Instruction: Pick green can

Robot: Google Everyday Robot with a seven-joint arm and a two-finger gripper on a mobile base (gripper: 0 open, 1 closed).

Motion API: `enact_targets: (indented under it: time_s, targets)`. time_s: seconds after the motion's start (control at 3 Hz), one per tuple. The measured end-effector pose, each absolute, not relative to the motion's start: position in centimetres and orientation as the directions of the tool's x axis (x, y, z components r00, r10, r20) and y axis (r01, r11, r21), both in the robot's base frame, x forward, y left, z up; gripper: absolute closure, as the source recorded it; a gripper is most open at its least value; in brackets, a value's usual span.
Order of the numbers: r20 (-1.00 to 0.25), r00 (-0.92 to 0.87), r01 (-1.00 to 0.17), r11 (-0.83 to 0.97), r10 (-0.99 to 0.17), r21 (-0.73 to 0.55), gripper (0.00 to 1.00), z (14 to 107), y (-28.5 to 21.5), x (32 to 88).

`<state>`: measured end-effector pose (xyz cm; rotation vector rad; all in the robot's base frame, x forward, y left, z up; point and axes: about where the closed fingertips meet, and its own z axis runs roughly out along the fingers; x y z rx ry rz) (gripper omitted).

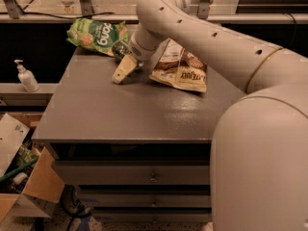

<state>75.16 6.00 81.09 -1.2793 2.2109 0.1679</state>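
The green can (119,49) is a small dark-green can at the back left of the grey cabinet top (110,109), just right of the bright-green snack bag (96,35). Only part of it shows, because the arm's wrist covers its right side. My gripper (124,70) reaches down from the cream arm (202,37) and hangs low over the cabinet top, directly in front of the can and very close to it. I cannot tell whether it touches the can.
A brown and white snack bag (180,69) lies right of the gripper. A hand-sanitiser bottle (26,76) stands on a ledge at the left. Cardboard boxes (29,186) sit on the floor at the left. Drawers (154,177) lie below the top.
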Motion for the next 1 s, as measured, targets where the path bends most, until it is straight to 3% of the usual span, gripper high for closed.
enact_targets:
  time_s: [1.0]
  targets:
    - [-0.560, -0.384, -0.804, 0.564, -0.735, -0.189, 0.00, 86.5, 2.4, 74.4]
